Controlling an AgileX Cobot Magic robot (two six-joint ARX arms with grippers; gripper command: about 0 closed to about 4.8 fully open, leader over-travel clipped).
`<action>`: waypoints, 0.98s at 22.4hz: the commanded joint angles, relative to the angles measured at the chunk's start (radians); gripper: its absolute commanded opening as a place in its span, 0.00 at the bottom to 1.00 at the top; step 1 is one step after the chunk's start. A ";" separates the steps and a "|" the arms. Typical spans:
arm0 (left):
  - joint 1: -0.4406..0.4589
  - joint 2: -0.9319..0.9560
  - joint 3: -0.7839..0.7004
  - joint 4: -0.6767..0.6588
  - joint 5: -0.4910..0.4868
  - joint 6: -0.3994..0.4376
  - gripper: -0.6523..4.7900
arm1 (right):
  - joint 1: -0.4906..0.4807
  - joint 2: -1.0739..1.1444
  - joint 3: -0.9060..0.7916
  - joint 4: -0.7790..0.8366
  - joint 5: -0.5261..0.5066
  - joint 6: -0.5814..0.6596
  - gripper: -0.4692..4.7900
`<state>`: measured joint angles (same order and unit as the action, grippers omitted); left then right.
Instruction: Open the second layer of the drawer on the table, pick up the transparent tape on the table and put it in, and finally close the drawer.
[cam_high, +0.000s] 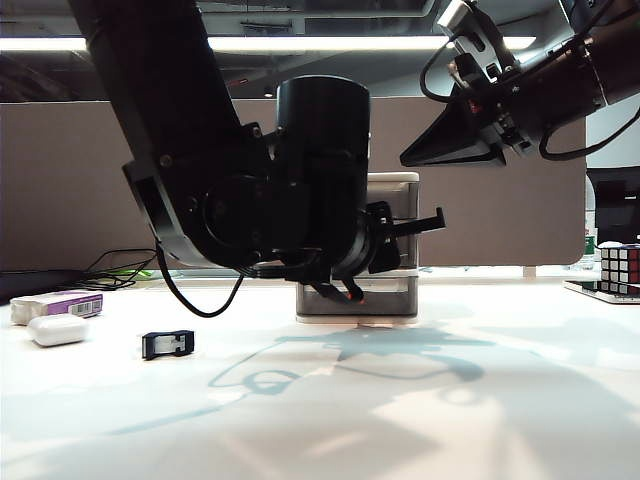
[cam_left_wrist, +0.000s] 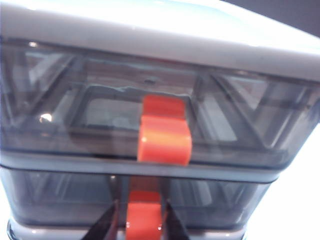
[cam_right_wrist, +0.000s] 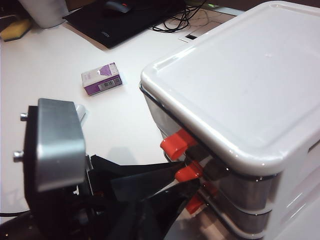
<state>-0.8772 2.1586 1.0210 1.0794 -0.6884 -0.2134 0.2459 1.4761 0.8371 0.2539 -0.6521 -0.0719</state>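
Observation:
The drawer (cam_high: 393, 305) stands mid-table, a white frame with smoky grey layers, largely hidden behind my left arm. My left gripper (cam_left_wrist: 143, 212) is at its front, its dark fingers (cam_left_wrist: 107, 225) part open on either side of the red-orange tab (cam_left_wrist: 144, 222) of the second layer (cam_left_wrist: 65, 200), which is closed. The same pose shows in the right wrist view, where the left gripper (cam_right_wrist: 187, 181) meets the middle tab (cam_right_wrist: 188, 172). The transparent tape (cam_high: 167, 343), a small black dispenser, lies on the table (cam_high: 400, 420) to the left. My right gripper (cam_high: 408, 158) hangs high above the drawer, holding nothing.
A white rounded case (cam_high: 57, 330) and a purple-and-white box (cam_high: 60, 303) (cam_right_wrist: 101, 78) lie at the far left, the box also seen beyond the drawer. A puzzle cube (cam_high: 620, 268) stands at the right edge. Cables and a dark pad lie behind.

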 joint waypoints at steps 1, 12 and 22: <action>0.001 0.013 0.007 0.010 0.016 0.003 0.32 | 0.001 -0.002 0.002 0.011 -0.005 0.000 0.08; 0.007 0.018 0.023 0.016 0.016 0.004 0.25 | 0.001 -0.002 0.002 0.011 -0.005 0.000 0.08; 0.007 0.018 0.026 0.019 0.018 0.004 0.23 | 0.001 -0.002 0.002 0.008 -0.005 0.000 0.08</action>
<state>-0.8734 2.1792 1.0439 1.0813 -0.6731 -0.2134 0.2459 1.4761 0.8371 0.2531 -0.6525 -0.0719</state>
